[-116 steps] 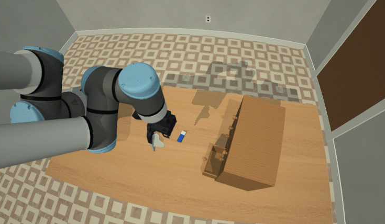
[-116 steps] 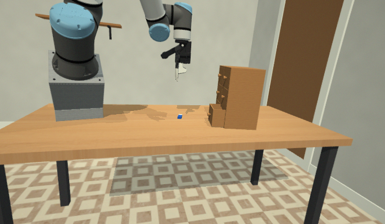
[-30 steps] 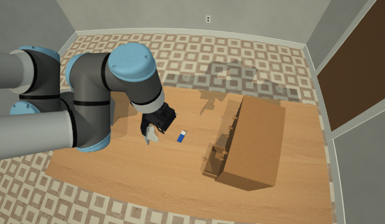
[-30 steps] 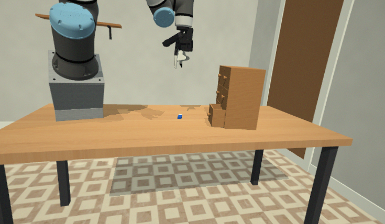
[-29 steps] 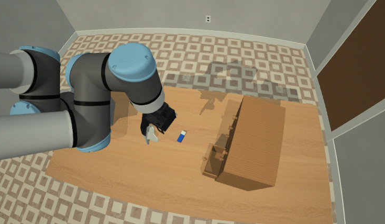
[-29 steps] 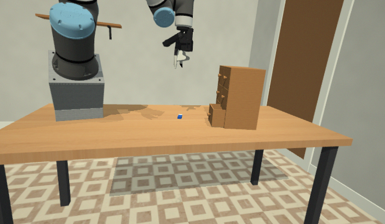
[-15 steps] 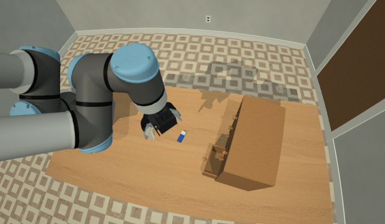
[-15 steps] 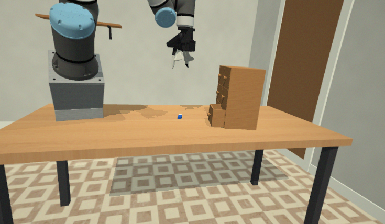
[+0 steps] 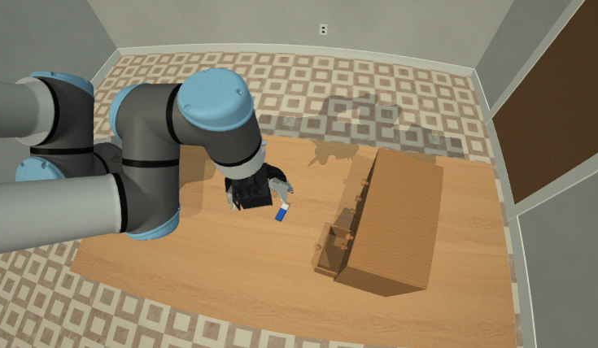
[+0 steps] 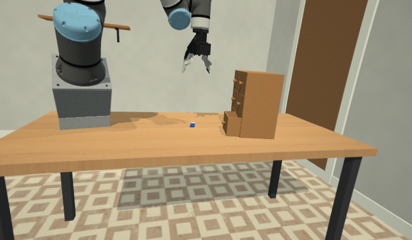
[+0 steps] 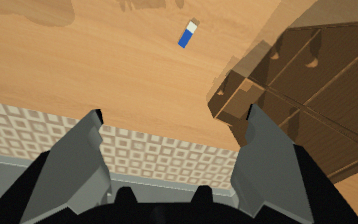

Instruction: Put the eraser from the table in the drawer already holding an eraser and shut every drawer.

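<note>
A small blue and white eraser (image 9: 282,213) (image 10: 192,125) (image 11: 187,34) lies flat on the wooden table (image 9: 205,267) (image 10: 141,148) (image 11: 80,65). The wooden chest (image 9: 400,215) (image 10: 260,101) (image 11: 320,75) stands upright to its right, with its knobs facing the eraser. Its bottom drawer (image 9: 331,253) (image 10: 232,123) (image 11: 235,95) is pulled partway out; I cannot make out anything inside it. The other drawers look shut. My gripper (image 9: 258,202) (image 10: 195,69) (image 11: 174,107) is open and empty. It hangs high above the table, a little left of the eraser.
The arm's grey base block (image 10: 82,101) stands at the table's back left. A narrow shelf (image 10: 117,27) hangs on the wall behind it. A brown door (image 10: 320,74) is behind the chest. The table's front edge shows in the wrist view.
</note>
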### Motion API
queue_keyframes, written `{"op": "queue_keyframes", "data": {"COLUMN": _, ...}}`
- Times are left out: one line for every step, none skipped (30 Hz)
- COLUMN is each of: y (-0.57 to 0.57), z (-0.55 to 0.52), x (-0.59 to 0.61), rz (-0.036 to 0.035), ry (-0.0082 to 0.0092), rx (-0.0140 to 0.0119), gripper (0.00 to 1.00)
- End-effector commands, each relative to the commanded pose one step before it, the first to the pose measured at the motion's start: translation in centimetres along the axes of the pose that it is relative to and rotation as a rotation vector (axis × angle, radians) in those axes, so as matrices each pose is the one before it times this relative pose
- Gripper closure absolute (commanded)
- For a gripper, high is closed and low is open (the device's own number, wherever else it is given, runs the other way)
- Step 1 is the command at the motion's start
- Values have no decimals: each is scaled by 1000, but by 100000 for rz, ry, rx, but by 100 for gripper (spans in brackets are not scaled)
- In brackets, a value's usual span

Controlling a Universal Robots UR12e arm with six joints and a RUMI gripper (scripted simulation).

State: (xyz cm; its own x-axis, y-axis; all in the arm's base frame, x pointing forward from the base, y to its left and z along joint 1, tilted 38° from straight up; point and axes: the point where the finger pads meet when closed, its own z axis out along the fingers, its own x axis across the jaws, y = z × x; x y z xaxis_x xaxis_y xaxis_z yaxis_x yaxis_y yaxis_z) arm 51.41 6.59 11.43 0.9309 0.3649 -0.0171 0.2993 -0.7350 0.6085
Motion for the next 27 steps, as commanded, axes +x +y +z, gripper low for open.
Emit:
{"op": "queue_keyframes", "data": {"y": 145, "z": -41, "x": 653, "rz": 17525, "ry": -1093, "rx": -606, "gripper": 0}}
{"op": "queue_keyframes", "data": {"y": 0, "z": 0, "x": 0, "rz": 0, "ry": 0, "rx": 0, "gripper": 0}}
{"op": "queue_keyframes", "data": {"y": 23, "z": -1, "x": 170, "rz": 4395, "ry": 0, "rx": 0, "gripper": 0}}
{"op": "queue_keyframes", "data": {"y": 19, "z": -1, "x": 171, "rz": 4422, "ry": 0, "rx": 0, "gripper": 0}}
{"op": "queue_keyframes", "data": {"y": 15, "z": -1, "x": 173, "rz": 4445, "ry": 0, "rx": 0, "gripper": 0}}
{"op": "queue_keyframes", "data": {"y": 10, "z": -1, "x": 174, "rz": 4463, "ry": 0, "rx": -1, "gripper": 0}}
{"op": "queue_keyframes", "data": {"y": 6, "z": -1, "x": 175, "rz": 4478, "ry": 0, "rx": -1, "gripper": 0}}
{"op": "queue_keyframes", "data": {"y": 1, "z": -1, "x": 175, "rz": 4489, "ry": 0, "rx": -1, "gripper": 0}}
{"op": "queue_keyframes", "data": {"y": -3, "z": -1, "x": 176, "rz": 4495, "ry": 0, "rx": -1, "gripper": 0}}
{"op": "queue_keyframes", "data": {"y": -8, "z": -1, "x": 175, "rz": 4497, "ry": 0, "rx": -1, "gripper": 0}}
{"op": "queue_keyframes", "data": {"y": -13, "z": -1, "x": 175, "rz": 4495, "ry": 0, "rx": -1, "gripper": 0}}
{"op": "queue_keyframes", "data": {"y": -17, "z": -1, "x": 174, "rz": 4489, "ry": 0, "rx": -1, "gripper": 0}}
{"op": "queue_keyframes", "data": {"y": -22, "z": -1, "x": 172, "rz": 4478, "ry": 0, "rx": -1, "gripper": 0}}
{"op": "queue_keyframes", "data": {"y": -26, "z": -1, "x": 171, "rz": 4463, "ry": 0, "rx": -1, "gripper": 0}}
{"op": "queue_keyframes", "data": {"y": -30, "z": 0, "x": 168, "rz": 4445, "ry": 0, "rx": -1, "gripper": 0}}
{"op": "queue_keyframes", "data": {"y": -34, "z": 0, "x": 166, "rz": 4422, "ry": 0, "rx": -1, "gripper": 0}}
{"op": "queue_keyframes", "data": {"y": -38, "z": 0, "x": 163, "rz": 4395, "ry": 0, "rx": -1, "gripper": 0}}
{"op": "queue_keyframes", "data": {"y": 0, "z": 0, "x": 0, "rz": 0, "ry": 0, "rx": 0, "gripper": 0}}
{"op": "queue_keyframes", "data": {"y": 0, "z": 0, "x": 0, "rz": 0, "ry": 0, "rx": 0, "gripper": 0}}
{"op": "queue_keyframes", "data": {"y": -42, "z": 0, "x": 160, "rz": 4364, "ry": 0, "rx": -1, "gripper": 0}}
{"op": "queue_keyframes", "data": {"y": -45, "z": 0, "x": 157, "rz": 4329, "ry": 0, "rx": -1, "gripper": 0}}
{"op": "queue_keyframes", "data": {"y": -49, "z": 0, "x": 154, "rz": 4290, "ry": 0, "rx": -1, "gripper": 0}}
{"op": "queue_keyframes", "data": {"y": -52, "z": 0, "x": 150, "rz": 4247, "ry": 0, "rx": -1, "gripper": 0}}
{"op": "queue_keyframes", "data": {"y": -55, "z": 0, "x": 146, "rz": 4200, "ry": 0, "rx": -1, "gripper": 0}}
{"op": "queue_keyframes", "data": {"y": -57, "z": 0, "x": 142, "rz": 4150, "ry": 0, "rx": -1, "gripper": 0}}
{"op": "queue_keyframes", "data": {"y": -59, "z": 0, "x": 137, "rz": 4095, "ry": 0, "rx": 0, "gripper": 0}}
{"op": "queue_keyframes", "data": {"y": -61, "z": 0, "x": 133, "rz": 4038, "ry": 0, "rx": 0, "gripper": 0}}
